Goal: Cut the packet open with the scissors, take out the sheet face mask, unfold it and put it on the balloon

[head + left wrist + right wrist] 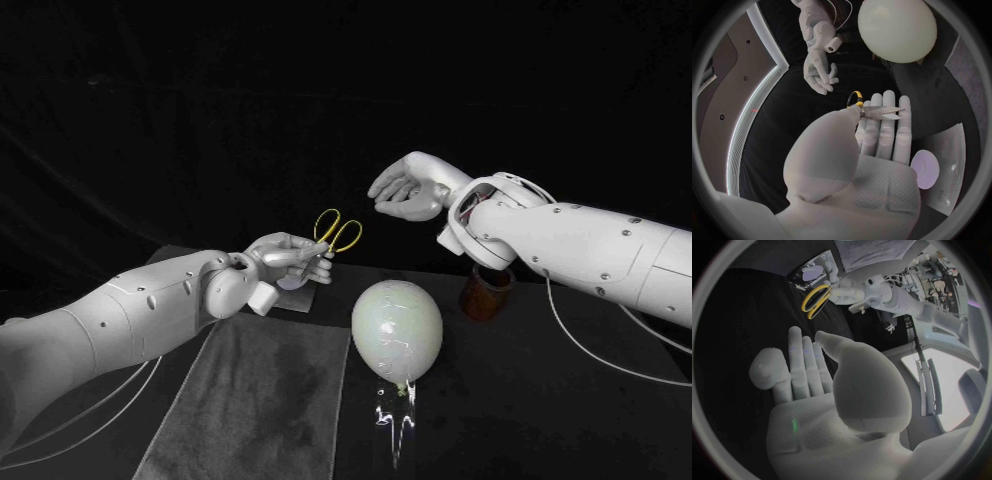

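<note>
Hard to read first: a brownish object (488, 290) behind the balloon (398, 325), on its right-arm side, is half covered by the right forearm, so I can't identify it. Something shiny (392, 412) trails from the balloon's near end, too tangled to make out.

The packet (945, 165) is mostly hidden by the left hand (289, 262) in the head view; only an edge and its lilac round patch peek out. The left wrist view shows more of it, flat on the table (577, 420) and partly covered by the hand. Can't tell whether it's been cut.

The left hand pinches the scissors (882, 112): thumb presses the blades across straight fingers, blades look slightly open, yellow loops stick out past the thumb. That hand sits beside the balloon on its left-arm side, raised, directly over the packet. The hand doesn't touch the packet.

The right hand (407, 192) is beyond the balloon, raised well above the table. It's empty, with fingers side by side and thumb apart, well apart from the scissors and packet.

The balloon lies on the table just beside the grey cloth (245, 400).
</note>
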### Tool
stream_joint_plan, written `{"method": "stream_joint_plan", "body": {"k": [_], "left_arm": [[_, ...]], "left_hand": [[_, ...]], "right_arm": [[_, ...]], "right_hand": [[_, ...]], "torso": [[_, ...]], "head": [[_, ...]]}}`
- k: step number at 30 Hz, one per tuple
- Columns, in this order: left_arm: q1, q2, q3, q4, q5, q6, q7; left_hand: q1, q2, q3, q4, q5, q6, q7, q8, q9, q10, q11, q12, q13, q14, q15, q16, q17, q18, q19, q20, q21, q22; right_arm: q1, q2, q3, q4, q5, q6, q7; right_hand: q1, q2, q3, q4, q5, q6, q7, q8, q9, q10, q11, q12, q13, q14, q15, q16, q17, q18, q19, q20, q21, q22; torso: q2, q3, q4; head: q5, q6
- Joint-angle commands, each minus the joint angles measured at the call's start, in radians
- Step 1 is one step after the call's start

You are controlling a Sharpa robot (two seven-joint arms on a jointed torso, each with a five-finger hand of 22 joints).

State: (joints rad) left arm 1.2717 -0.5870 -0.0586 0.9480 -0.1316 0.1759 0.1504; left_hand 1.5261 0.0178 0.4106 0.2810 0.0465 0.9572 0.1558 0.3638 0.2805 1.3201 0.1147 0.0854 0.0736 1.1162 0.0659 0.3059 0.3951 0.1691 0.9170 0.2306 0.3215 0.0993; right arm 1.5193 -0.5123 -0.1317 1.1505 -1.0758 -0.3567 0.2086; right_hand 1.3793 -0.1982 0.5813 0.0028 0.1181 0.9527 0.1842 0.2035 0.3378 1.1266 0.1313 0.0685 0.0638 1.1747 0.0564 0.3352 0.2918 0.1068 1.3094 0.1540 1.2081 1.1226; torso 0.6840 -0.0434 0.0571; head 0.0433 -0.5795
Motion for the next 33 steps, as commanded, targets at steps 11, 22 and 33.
{"method": "stream_joint_plan", "body": {"k": [11,22,33], "left_arm": [[0.020,-0.008,0.001,0.017,-0.104,0.093,-0.052],[0.026,-0.012,0.001,0.034,-0.121,0.101,-0.056],[0.030,-0.015,0.001,0.041,-0.132,0.102,-0.055]], "left_hand": [[0.006,-0.006,0.053,-0.047,0.003,0.010,-0.001,0.011,0.027,0.038,-0.026,0.008,0.004,0.004,-0.006,0.009,0.006,0.013,0.007,-0.002,0.008,0.003],[0.006,-0.006,0.054,-0.048,0.003,0.010,-0.001,0.012,0.030,0.040,-0.026,0.010,0.005,0.005,-0.006,0.011,0.008,0.013,0.007,-0.002,0.009,0.003],[0.006,-0.007,0.055,-0.049,0.003,0.010,-0.001,0.013,0.031,0.041,-0.027,0.010,0.005,0.006,-0.007,0.012,0.008,0.013,0.008,-0.002,0.010,0.004]], "right_arm": [[0.004,0.085,-0.014,0.035,-0.534,0.034,-0.101],[-0.010,0.134,-0.025,0.011,-0.612,0.077,-0.156],[-0.018,0.140,-0.030,-0.002,-0.635,0.154,-0.195]], "right_hand": [[-0.003,-0.031,0.012,0.000,-0.021,-0.026,-0.026,-0.026,0.005,-0.083,-0.009,-0.008,-0.002,0.096,-0.011,-0.022,0.054,-0.017,0.011,-0.010,0.069,0.079],[-0.002,-0.037,-0.042,-0.006,-0.042,-0.089,-0.042,-0.063,-0.002,-0.232,-0.037,-0.008,-0.002,0.166,-0.048,-0.019,0.108,-0.001,-0.042,-0.047,0.014,0.026],[0.004,-0.021,-0.106,0.000,-0.049,-0.094,-0.048,-0.070,-0.001,-0.240,-0.045,0.000,0.001,0.223,-0.060,0.007,0.160,0.001,-0.047,-0.059,-0.004,0.020]], "torso": [[0.002,-0.0049,0.0062],[0.002,-0.0054,0.0057],[0.002,-0.0045,0.0046]], "head": [[-0.004,-0.004],[0.001,-0.011],[0.003,-0.017]]}}
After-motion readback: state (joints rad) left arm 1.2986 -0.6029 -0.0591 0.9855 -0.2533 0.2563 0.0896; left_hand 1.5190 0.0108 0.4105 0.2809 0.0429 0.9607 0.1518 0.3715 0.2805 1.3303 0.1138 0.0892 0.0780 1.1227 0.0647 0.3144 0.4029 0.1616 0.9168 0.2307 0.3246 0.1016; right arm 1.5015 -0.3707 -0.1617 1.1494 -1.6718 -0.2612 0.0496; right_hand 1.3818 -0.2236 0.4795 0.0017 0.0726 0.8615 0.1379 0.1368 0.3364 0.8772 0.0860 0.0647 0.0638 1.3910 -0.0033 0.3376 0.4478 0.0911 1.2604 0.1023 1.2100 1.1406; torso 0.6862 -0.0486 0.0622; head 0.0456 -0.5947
